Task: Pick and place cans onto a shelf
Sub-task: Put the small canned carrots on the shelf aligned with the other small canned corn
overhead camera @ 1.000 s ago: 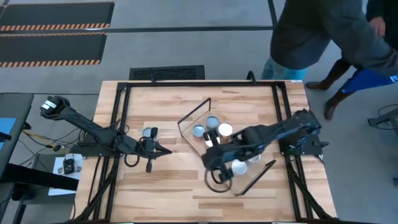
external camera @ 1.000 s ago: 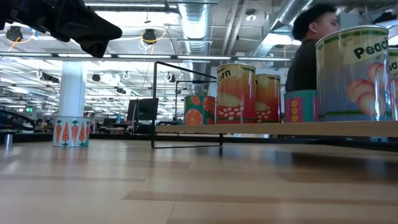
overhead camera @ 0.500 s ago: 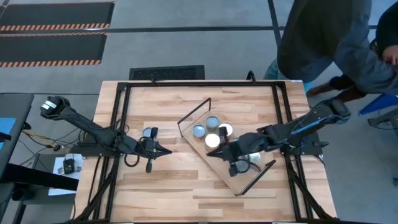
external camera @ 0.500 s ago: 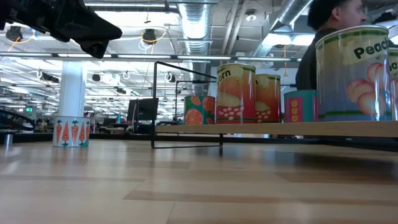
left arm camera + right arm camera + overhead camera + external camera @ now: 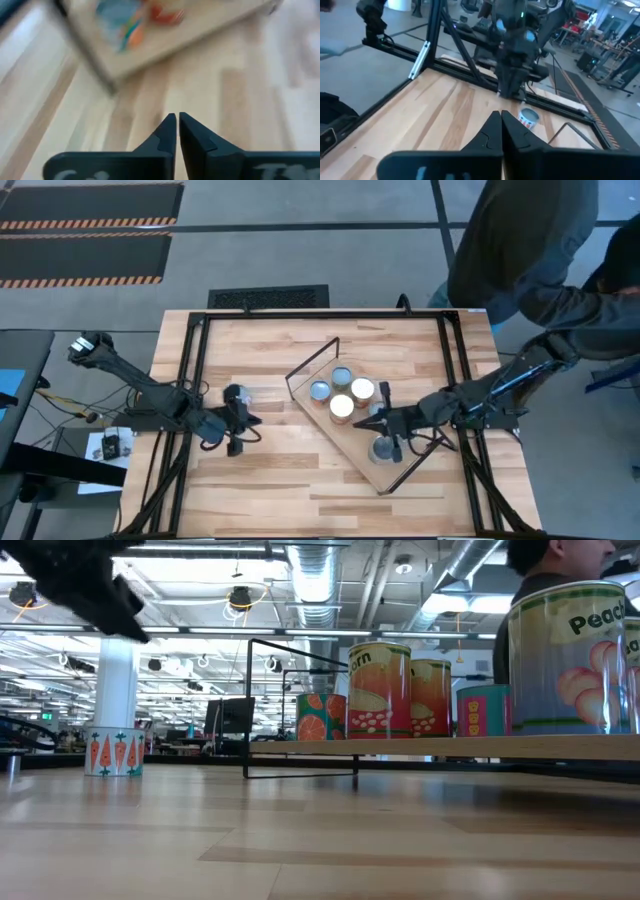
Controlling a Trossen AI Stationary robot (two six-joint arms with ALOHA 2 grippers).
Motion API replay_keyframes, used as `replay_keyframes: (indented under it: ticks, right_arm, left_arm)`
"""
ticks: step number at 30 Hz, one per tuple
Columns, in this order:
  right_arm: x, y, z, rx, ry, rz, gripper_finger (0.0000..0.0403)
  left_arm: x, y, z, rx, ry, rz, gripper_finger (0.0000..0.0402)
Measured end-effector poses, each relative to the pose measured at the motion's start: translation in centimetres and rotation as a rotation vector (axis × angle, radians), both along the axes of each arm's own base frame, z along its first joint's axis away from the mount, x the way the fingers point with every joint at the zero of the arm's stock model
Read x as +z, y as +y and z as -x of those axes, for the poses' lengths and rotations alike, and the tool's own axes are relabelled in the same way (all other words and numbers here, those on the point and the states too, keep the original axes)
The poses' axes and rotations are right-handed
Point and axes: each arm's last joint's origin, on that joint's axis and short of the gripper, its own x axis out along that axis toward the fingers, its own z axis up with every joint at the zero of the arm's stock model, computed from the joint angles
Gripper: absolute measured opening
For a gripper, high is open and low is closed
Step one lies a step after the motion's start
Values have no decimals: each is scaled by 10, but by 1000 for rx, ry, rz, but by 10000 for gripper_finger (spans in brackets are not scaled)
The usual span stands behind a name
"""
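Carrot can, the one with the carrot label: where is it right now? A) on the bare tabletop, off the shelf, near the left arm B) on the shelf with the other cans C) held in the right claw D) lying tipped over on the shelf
A: the carrot can stands upright on the tabletop, apart from the shelf, beside the left claw, which is shut and empty.

Left wrist view: the shelf (image 5: 165, 35) and a can (image 5: 120, 22) are blurred; labels cannot be read.
Peach can (image 5: 570, 655): cut off by the low view's right edge.
Person (image 5: 530, 250): cut off by the high view's top and right edges.
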Motion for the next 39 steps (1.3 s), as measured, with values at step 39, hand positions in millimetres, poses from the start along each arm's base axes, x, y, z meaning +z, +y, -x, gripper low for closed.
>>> replay_keyframes:
  ticks: [39]
  right_arm:
    - [-3, 17, 7, -12, 1, 53, 5]
  left_arm:
    - [-64, 10, -15, 173, 410, -130, 9]
